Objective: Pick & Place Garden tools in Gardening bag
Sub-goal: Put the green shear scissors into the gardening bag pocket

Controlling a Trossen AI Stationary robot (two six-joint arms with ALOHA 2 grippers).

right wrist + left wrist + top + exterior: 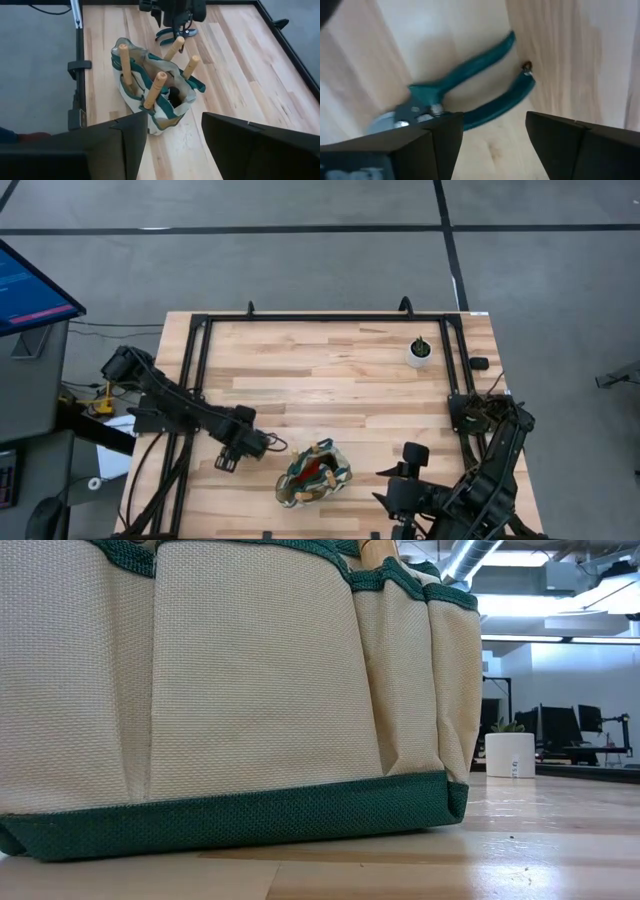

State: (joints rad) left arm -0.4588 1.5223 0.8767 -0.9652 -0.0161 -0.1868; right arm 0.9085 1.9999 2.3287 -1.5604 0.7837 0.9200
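Shears [470, 95], green-handled, lie flat on the tabletop [330, 370] just left of the bag [314, 474], and they look like the only tool not packed. The left pincer [262, 444] hovers right over them, fingers partly open and gripping nothing, so I'd say a pickup is about to be tried. The bag itself stands near the tabletop's front edge with four wooden handles [155, 87] poking up out of it, which makes most of the job done as far as I can see. Right of the bag, the right pincer [392, 484] waits, released and empty, aimed back toward it. Well beyond the bag, in the far right corner, sits a small white pot [420, 352].
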